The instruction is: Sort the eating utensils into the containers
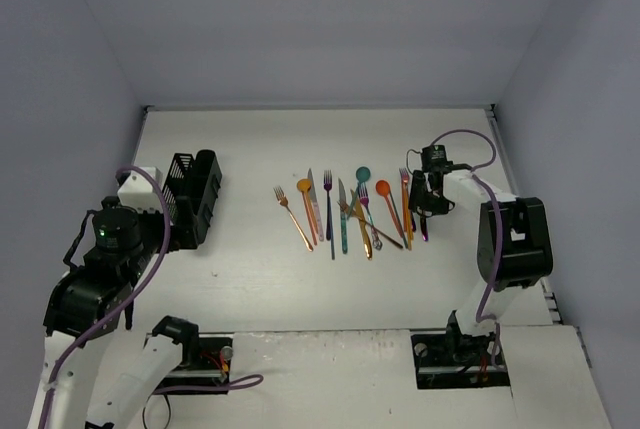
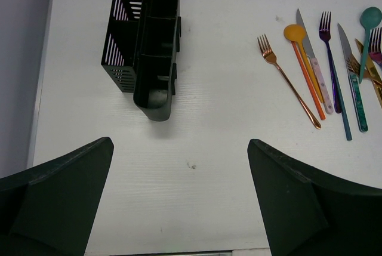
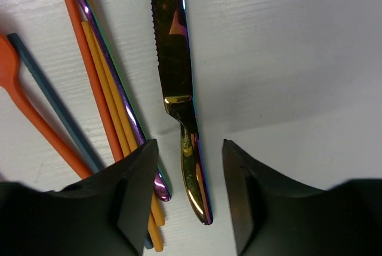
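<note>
The eating utensils (image 1: 345,211) lie in a row mid-table: forks, knives and spoons in copper, orange, teal and purple. The black mesh caddy, the containers (image 1: 195,197), stands at the left; in the left wrist view its compartments (image 2: 152,47) show no utensils. My right gripper (image 3: 190,144) is low over the row's right end. Its jaws straddle the handle of an iridescent knife (image 3: 176,77), with a small gap on each side. My left gripper (image 2: 179,148) hangs wide open over bare table, short of the caddy, holding nothing.
Orange handles (image 3: 98,89) and a purple handle (image 3: 119,95) lie right beside the right gripper's left finger (image 3: 134,190). A copper fork (image 2: 289,83) is the utensil nearest the caddy. Grey walls enclose the table on three sides.
</note>
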`<state>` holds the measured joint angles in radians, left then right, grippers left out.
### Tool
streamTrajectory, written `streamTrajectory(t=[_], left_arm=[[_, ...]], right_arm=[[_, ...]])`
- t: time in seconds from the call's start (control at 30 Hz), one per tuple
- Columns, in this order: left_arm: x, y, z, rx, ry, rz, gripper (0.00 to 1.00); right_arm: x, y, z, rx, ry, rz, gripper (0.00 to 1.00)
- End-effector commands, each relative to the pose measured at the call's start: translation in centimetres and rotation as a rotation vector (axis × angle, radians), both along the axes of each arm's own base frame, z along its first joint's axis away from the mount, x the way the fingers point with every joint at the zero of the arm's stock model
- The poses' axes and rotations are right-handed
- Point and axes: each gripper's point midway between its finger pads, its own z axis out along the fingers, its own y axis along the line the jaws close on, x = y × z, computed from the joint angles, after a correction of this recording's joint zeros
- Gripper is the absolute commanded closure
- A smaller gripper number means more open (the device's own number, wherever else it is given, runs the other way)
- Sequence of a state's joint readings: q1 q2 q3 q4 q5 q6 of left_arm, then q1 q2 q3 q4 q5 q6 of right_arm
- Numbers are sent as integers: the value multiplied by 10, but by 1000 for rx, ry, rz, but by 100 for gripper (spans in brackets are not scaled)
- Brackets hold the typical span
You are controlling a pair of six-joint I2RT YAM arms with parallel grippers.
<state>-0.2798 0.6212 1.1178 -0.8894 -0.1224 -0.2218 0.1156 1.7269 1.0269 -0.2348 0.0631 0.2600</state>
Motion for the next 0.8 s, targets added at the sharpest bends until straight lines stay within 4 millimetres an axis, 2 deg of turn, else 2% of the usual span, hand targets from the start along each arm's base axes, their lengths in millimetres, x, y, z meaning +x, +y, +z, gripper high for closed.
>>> streamTrajectory(t=[0.0, 0.37, 0.47, 0.53, 0.6, 0.67, 0.77], left_arm=[[10, -7, 9, -30, -36, -9, 5], [10, -5, 8, -23, -36, -4, 6], [10, -6, 7, -24, -32, -6, 6], [9, -6, 6, -27, -32, -7, 6], [9, -7, 6, -31, -33, -11, 6], [9, -9, 7, -39, -33, -18, 6], [9, -14, 10, -61, -34, -32, 5]], right_arm=[[19, -5, 8, -8, -44, -5, 60], [13, -6, -13, -16, 14, 5, 70], [10, -8, -18, -22, 29, 2, 79], [9, -11, -17, -39, 27, -5, 90], [13, -17, -10, -67, 5, -17, 100], [18, -19, 1, -78, -28, -23, 100], [29, -20, 31, -94, -112, -21, 100]])
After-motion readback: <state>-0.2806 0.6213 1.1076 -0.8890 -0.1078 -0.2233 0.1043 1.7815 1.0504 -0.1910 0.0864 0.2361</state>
